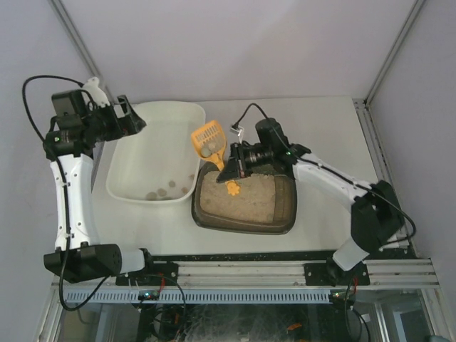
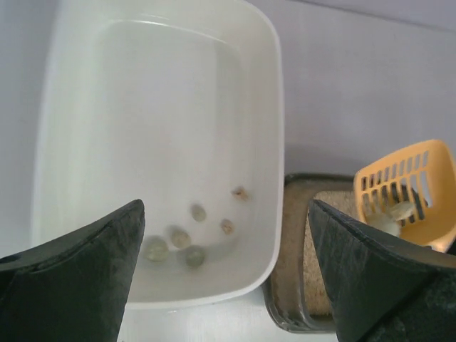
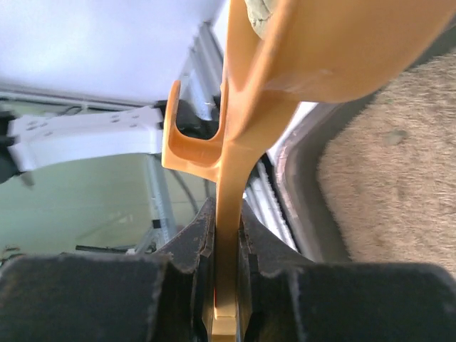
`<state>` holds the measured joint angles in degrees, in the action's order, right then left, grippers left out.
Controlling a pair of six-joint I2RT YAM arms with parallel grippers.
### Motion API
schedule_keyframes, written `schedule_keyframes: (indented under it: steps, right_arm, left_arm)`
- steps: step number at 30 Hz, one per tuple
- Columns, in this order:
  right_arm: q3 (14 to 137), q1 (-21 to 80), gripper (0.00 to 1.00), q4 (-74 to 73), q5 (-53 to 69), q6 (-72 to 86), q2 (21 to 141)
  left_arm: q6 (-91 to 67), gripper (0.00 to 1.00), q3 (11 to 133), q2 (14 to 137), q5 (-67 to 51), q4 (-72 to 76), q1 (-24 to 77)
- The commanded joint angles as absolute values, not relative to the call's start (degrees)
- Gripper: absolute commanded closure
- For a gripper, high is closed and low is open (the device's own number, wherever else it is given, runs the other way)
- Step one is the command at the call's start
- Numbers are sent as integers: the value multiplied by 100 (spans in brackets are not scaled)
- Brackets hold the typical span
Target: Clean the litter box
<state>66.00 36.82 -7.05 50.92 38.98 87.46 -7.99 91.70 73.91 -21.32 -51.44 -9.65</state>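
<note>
The dark olive-brown litter box (image 1: 285,206) with beige sandy litter sits at table centre; it also shows in the left wrist view (image 2: 292,285) and the right wrist view (image 3: 399,178). My right gripper (image 1: 235,169) is shut on the handle of an orange slotted scoop (image 1: 209,139), held over the box's far left corner. The handle (image 3: 231,214) is pinched between the fingers. A pale clump (image 2: 395,214) lies in the scoop's bowl (image 2: 410,189). My left gripper (image 1: 135,117) is open and empty, above the far left end of the white tub (image 1: 117,187).
The cream-white tub (image 2: 274,107) stands left of the litter box, nearly touching it, with several round clumps (image 2: 182,239) near its front end. A metal rail (image 1: 235,274) runs along the table's near edge. Frame posts stand at the back corners.
</note>
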Motion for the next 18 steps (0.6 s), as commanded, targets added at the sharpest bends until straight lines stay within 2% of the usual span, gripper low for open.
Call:
schedule_keyframes:
  steps: [1,6,11,18]
  right_arm:
    - [8024,3830,100,-2751,4742,2879,9954]
    - [9830,4275,100,-3871,3706,2349,11108]
    - [11119,4811,100,-4793,2613,1959,11926]
    - [12533,5590,100,-5960,614,1411,12646]
  left_arm:
    - [-1180,0,10045,7701,-1576,-5725,-1287]
    - [-1806,0,10107,7716,-531,-5853,-1284]
    - [-1855,7,9703,7256,-216,-5410,-1336]
    - [-1960,6,9327,6543,139,-4928,-1354]
